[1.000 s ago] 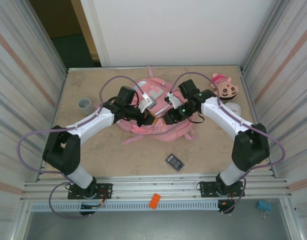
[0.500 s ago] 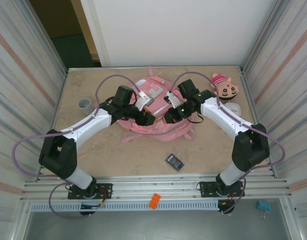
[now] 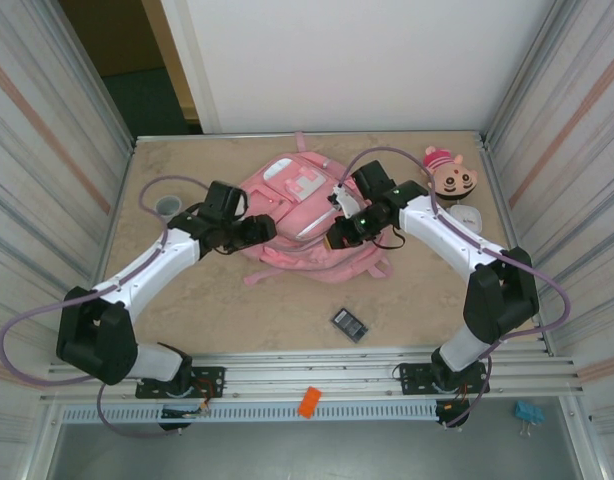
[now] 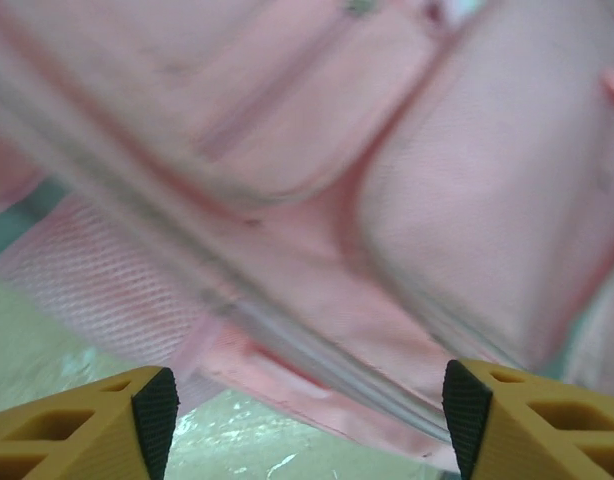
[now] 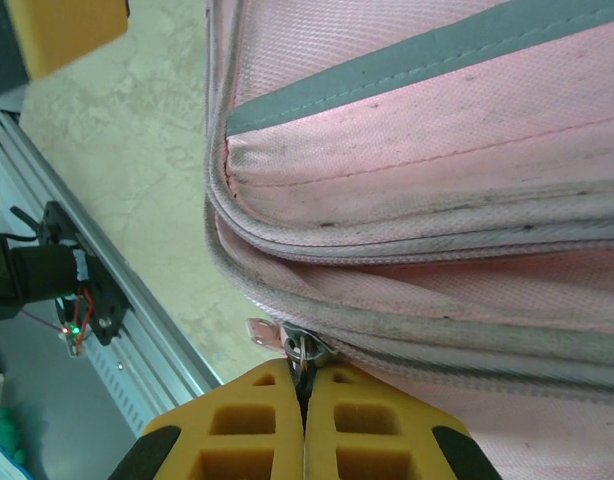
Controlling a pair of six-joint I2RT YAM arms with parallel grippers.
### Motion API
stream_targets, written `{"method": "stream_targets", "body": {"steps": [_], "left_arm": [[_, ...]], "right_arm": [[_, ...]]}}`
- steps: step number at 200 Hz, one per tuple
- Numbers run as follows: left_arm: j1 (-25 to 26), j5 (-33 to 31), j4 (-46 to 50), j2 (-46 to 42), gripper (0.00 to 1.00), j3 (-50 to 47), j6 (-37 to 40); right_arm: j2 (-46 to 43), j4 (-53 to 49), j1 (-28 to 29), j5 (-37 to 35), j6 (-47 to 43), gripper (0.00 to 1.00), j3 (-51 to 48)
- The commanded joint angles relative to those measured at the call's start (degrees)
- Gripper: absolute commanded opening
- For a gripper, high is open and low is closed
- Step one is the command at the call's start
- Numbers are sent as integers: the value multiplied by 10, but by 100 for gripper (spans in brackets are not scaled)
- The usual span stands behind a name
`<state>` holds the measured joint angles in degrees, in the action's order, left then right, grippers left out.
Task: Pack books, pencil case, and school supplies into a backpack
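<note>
The pink woven-fabric backpack [image 3: 292, 200] lies flat in the middle of the mottled, stone-look bench [image 3: 267, 310]. The right claw [image 5: 304, 380] is clenched on the small metal zip pull [image 5: 292, 348] by the grey-edged seam. The left claw [image 4: 307, 415] hangs released over mesh and padded pockets. The dark gridded calculator [image 3: 350, 323] lies apart, nearer the arm bases.

Left gripper [image 3: 259, 230] opened and withdrew from backpack [image 3: 292, 195].
</note>
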<state>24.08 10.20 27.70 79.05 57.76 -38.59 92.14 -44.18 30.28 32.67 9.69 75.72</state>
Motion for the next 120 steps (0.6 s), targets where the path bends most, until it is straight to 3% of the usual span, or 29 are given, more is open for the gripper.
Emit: {"method": "stream_targets", "body": {"steps": [1,33,74,120], "left_arm": [[-22,-15,-17,-5,71,-37,-124],[-28,22,-130,51,64,-63,-166],[-30,47,-216,175,41,20,-182],[-52,55,-200,278,40,192,-154]], "right_arm": [[-1,7,20,-4,31,0,11],[2,14,39,-2,60,0,10],[12,39,73,6,115,0,20],[60,49,98,-31,181,0,49]]}}
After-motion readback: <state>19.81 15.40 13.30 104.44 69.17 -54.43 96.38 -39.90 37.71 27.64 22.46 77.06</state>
